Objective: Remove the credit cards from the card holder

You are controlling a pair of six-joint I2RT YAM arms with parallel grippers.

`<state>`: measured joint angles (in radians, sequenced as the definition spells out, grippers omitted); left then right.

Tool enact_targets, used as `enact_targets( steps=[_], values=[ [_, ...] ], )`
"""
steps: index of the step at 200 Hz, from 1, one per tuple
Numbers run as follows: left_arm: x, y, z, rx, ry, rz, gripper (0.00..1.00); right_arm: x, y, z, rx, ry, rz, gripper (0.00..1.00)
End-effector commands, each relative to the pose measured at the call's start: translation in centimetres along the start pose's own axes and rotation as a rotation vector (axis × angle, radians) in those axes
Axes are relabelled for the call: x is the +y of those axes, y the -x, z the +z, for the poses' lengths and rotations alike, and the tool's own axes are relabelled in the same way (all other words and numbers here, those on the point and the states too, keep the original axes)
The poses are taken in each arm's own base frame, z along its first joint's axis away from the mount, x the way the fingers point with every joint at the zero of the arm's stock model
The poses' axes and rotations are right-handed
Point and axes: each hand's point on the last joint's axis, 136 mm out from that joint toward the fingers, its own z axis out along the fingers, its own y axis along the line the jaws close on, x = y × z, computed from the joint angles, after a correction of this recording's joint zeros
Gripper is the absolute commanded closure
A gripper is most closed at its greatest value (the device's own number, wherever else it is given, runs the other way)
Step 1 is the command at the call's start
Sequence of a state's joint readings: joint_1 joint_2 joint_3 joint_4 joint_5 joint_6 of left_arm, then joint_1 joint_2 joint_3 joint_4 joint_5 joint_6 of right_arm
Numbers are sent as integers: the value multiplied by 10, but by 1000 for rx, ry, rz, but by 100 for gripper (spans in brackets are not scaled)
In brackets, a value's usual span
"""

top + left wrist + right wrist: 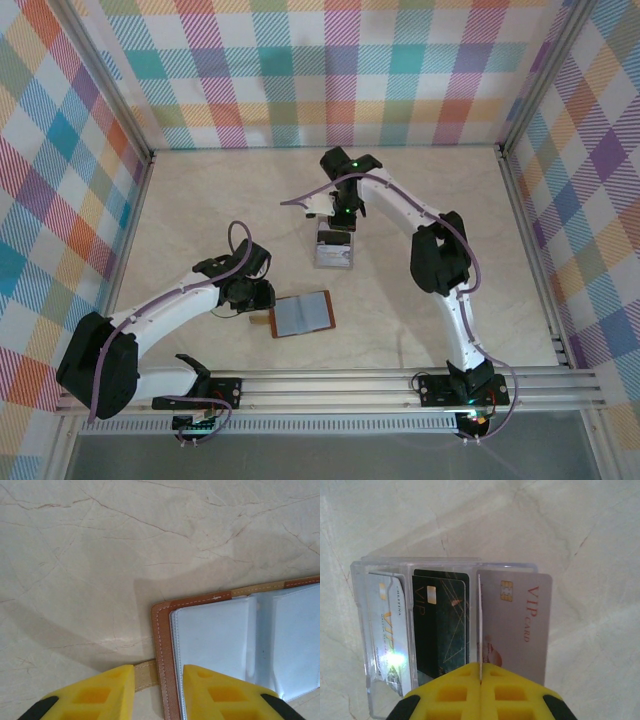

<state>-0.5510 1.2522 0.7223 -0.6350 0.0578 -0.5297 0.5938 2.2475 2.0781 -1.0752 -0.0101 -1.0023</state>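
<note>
Card holder: the card holder (302, 314) lies open and flat on the table (200, 200), at lower centre of the top view, reddish-brown edge out and grey-blue pockets up.
Holder pockets: in the left wrist view the card holder (235, 640) fills the lower right of the frame. The pockets that can be seen look plain and empty, but the right side is cut off by the frame edge.
Left gripper: the left gripper (265, 300) sits at the holder's left edge. In its own view the left gripper (159, 672) has its jaws apart, straddling the stitched edge and the tan tab. It clamps nothing; whether it presses the holder down I cannot tell.
Right gripper: the right gripper (337, 215) is at upper centre of the top view, over a clear box (333, 250). In the wrist view the right gripper (480, 672) is pinched tight on a held card (479, 625), seen edge-on as a thin pale line.
Cards already out: the clear box (360, 630) holds a white card (387, 630) at left, at least two black cards (442, 625) in the middle and a pale card (517, 625) at right.
Held card's place: above the box, between the black cards and the pale card; whether it touches the box I cannot tell.
Done, by my reading: at least four cards delivered, another out of the holder and in the grip.
Left, by my reading: release that card into the box, then check any pocket not visible here. The task looks close to finished.
</note>
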Motion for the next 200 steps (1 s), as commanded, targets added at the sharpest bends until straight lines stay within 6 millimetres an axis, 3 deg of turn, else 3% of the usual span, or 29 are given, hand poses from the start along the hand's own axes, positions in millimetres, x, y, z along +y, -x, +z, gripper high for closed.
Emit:
enact_targets(
  steps=[1, 19, 38, 92, 105, 139, 148, 152, 160, 186, 200],
  values=[
    [12, -6, 1, 22, 36, -6, 68, -11, -2, -8, 11, -39, -6, 84],
    [12, -6, 1, 22, 37, -9, 68, -35, -2, -15, 26, -155, 24, 75],
    [12, -5, 2, 20, 38, -8, 68, -49, 1, -26, 9, -250, 34, 72],
    [10, 4, 0, -22, 30, -7, 65, -61, 4, -62, -74, -426, 103, 66],
    [10, 10, -1, -56, 33, 4, 58, -61, 0, -71, -94, -456, 152, 58],
    [12, 36, -8, -164, 62, 15, 37, -55, -24, -75, -133, -526, 332, 21],
    [11, 45, -11, -197, 66, 17, 27, -49, -32, -71, -130, -535, 369, 13],
    [12, 49, -13, -212, 73, 15, 15, -47, -35, -71, -133, -542, 384, 9],
    [14, 58, -16, -244, 94, 15, 3, -42, -42, -70, -137, -556, 421, 0],
    [29, 85, -28, -356, 192, 31, 0, -20, -75, -60, -136, -581, 552, 0],
    [50, 103, -40, -444, 315, 20, 0, -15, -98, -61, -129, -617, 630, 0]
  ],
)
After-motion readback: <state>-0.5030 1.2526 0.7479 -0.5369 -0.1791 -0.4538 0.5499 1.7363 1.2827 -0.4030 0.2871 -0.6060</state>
